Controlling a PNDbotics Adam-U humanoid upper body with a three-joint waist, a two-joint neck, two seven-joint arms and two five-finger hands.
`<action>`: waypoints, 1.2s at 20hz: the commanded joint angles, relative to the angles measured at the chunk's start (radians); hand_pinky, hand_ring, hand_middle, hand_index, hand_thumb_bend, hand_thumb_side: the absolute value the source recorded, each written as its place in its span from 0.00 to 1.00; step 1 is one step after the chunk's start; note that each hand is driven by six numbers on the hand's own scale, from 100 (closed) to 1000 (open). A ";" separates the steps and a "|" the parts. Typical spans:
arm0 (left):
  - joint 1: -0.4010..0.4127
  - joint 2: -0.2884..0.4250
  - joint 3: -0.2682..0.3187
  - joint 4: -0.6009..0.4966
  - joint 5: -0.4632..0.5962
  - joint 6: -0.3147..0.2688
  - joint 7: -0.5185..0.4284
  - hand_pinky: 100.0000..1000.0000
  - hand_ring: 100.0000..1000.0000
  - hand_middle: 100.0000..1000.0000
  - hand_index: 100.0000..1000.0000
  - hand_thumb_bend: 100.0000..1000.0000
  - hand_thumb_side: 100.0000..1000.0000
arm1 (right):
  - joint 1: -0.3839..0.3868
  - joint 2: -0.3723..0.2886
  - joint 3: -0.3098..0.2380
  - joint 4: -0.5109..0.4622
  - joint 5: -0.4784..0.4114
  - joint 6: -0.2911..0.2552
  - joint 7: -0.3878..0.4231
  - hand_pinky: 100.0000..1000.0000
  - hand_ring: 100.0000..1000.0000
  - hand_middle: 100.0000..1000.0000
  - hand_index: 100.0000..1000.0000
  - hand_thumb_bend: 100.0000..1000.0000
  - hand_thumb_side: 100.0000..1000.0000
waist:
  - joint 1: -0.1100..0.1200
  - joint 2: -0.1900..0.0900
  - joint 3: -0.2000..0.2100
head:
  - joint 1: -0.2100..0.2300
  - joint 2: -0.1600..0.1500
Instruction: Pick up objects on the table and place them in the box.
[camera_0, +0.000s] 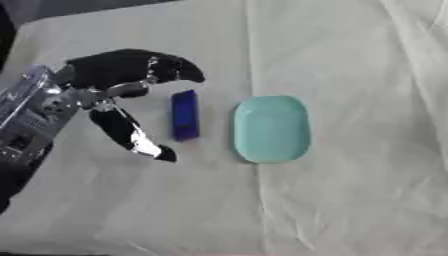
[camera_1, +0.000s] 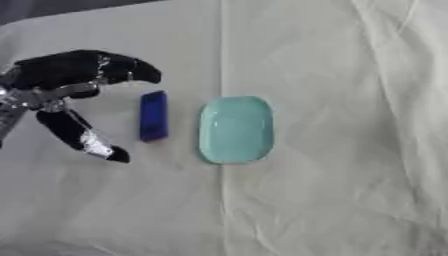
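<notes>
left eye view:
left hand (camera_0: 122, 95): in from the left side, fingers and thumb spread wide, holding nothing
fingers (camera_0: 144, 67): arc over the far side, tips curling down just past the far end of the blue block
thumb (camera_0: 131, 132): reaches down on the near side, tip close beside the block's near end, not touching as far as I can see
blue block (camera_0: 185, 115): small, long, flat on the cloth (camera_0: 350, 200), lying in the mouth of the open hand, between the fingertips and the thumb
tray (camera_0: 271, 129): teal, shallow, rounded corners, just past the block on the side away from the hand. Presumably this is the "box"
right hand: not in this view

right eye view:
left hand (camera_1: 74, 87): same open pose, nothing in it, wrist cut by the picture edge
blue block (camera_1: 153, 116): gap visible between it and both the fingers and the thumb
tray (camera_1: 235, 129): empty, a narrow strip of cloth between it and the block
right hand: not here either

risks (my read):
slip: block is thin and low, so closing on it may skid it toward the tray instead of pinching it
snag: cloth is creased; fingertips set too low could drag fabric and shift both block and tray
twist: fingers and thumb sit at opposite ends, so uneven contact could spin the block out
knock: overshooting past the block would push the tray away
</notes>
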 joint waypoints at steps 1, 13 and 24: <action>-0.027 0.036 0.015 -0.017 -0.020 0.049 0.023 0.65 0.81 0.81 0.91 0.58 0.57 | -0.003 -0.021 -0.001 -0.013 -0.003 0.002 0.002 0.83 0.91 0.99 0.91 0.00 0.39 | -0.007 -0.018 -0.002 | -0.001 -0.004; -0.079 0.018 -0.040 -0.017 -0.076 0.388 0.135 0.52 0.74 0.77 0.87 0.45 0.48 | -0.006 -0.018 0.003 -0.013 -0.009 0.005 0.012 0.83 0.91 0.99 0.91 0.00 0.39 | -0.008 -0.015 -0.010 | 0.005 -0.004; -0.097 -0.001 -0.075 -0.017 -0.068 0.413 0.058 0.53 0.74 0.77 0.87 0.37 0.54 | -0.008 -0.018 0.005 -0.013 -0.012 0.005 0.018 0.84 0.91 0.99 0.91 0.00 0.40 | -0.008 -0.012 -0.014 | 0.008 -0.004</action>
